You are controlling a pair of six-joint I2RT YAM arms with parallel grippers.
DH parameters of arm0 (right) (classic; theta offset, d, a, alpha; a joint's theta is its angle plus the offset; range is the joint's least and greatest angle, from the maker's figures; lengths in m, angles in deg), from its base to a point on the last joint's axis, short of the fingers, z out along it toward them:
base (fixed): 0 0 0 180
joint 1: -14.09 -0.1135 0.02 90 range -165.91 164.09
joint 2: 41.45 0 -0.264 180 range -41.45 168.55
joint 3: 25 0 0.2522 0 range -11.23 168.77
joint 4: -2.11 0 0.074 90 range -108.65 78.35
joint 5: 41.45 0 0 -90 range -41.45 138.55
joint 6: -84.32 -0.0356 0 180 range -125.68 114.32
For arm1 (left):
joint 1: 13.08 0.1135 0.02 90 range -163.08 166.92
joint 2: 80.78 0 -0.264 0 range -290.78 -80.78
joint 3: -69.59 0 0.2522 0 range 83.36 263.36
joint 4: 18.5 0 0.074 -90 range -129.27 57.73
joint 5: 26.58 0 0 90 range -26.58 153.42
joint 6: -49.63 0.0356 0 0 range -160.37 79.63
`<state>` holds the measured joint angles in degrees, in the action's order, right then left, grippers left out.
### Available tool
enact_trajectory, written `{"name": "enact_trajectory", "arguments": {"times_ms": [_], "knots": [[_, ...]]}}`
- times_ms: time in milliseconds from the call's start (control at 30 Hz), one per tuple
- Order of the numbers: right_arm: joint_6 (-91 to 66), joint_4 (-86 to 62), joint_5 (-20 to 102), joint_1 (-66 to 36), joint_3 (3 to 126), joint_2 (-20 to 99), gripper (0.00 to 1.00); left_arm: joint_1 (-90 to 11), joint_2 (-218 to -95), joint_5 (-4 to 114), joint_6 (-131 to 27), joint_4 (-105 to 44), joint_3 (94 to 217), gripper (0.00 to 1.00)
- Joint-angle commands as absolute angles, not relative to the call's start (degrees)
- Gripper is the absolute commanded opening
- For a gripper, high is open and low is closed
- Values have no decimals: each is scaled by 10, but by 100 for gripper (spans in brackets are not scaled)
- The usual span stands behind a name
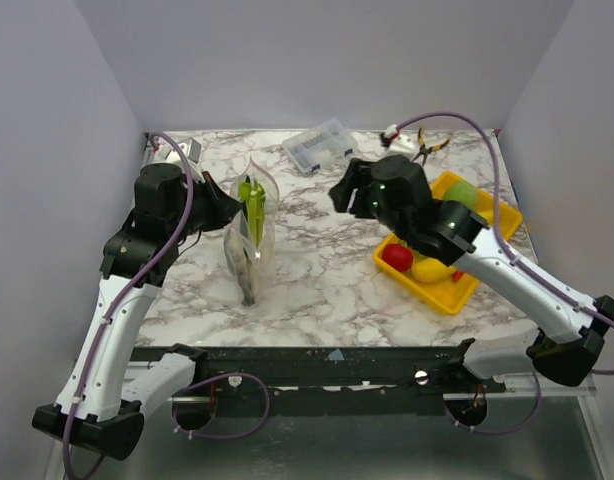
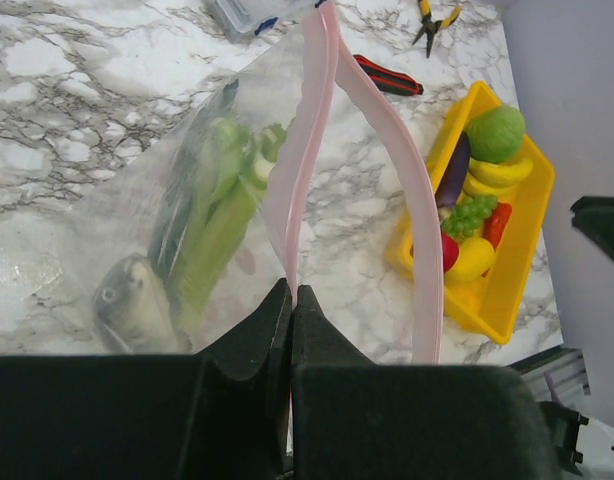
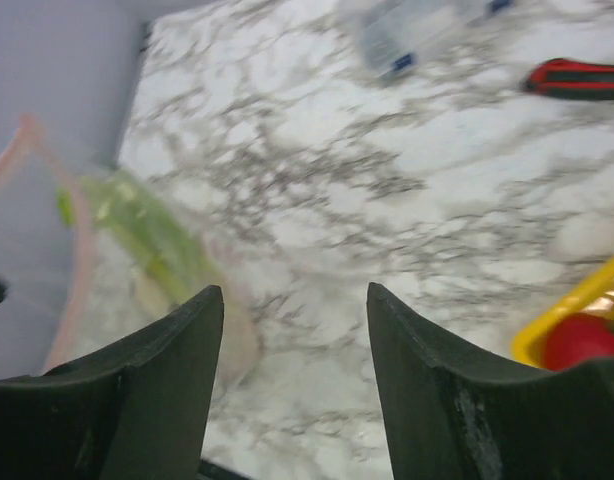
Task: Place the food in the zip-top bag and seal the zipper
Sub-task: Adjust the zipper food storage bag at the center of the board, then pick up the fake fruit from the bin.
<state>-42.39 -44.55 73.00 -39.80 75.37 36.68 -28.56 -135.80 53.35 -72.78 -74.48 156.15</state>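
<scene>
The clear zip-top bag (image 1: 251, 235) stands upright at centre left, mouth open, with the green celery (image 1: 253, 205) inside. My left gripper (image 1: 227, 207) is shut on the bag's pink zipper strip (image 2: 299, 190) at its near lip (image 2: 290, 292); the far lip (image 2: 407, 180) bows away. The celery (image 2: 212, 225) and a grey piece (image 2: 127, 300) lie inside the bag. The rest of the food sits in the yellow tray (image 1: 487, 258): red tomato (image 1: 396, 256), yellow pieces (image 1: 430, 268), green ball (image 1: 461, 193), purple eggplant (image 2: 451, 172). My right gripper (image 1: 344, 190) is open and empty, hovering between bag and tray (image 3: 294, 300).
A rigid clear compartment box (image 1: 319, 145) lies at the back centre. A red-and-black cutter (image 2: 388, 77) and small yellow-handled pliers (image 1: 427, 148) lie at the back right. A grey device (image 1: 180, 150) sits in the back left corner. Grey walls close in on the sides.
</scene>
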Motion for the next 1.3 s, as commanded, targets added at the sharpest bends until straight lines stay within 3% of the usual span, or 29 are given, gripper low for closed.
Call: {"name": "enact_trajectory", "arguments": {"times_ms": [0,167,467,967,1267], "knots": [[-410,-490,763,-287,677,295,64,-284,-1366,484,-720,-707,1559,0],[-403,-486,685,-97,579,246,68,-284,-1380,438,-714,-692,1552,0],[-430,-415,678,101,457,280,72,-284,-1397,376,-697,-675,1533,0],[-474,-268,647,254,428,404,70,-285,-1412,314,-690,-658,1502,0],[-487,-276,624,285,483,487,67,-285,-1410,309,-688,-659,1498,0]]}}
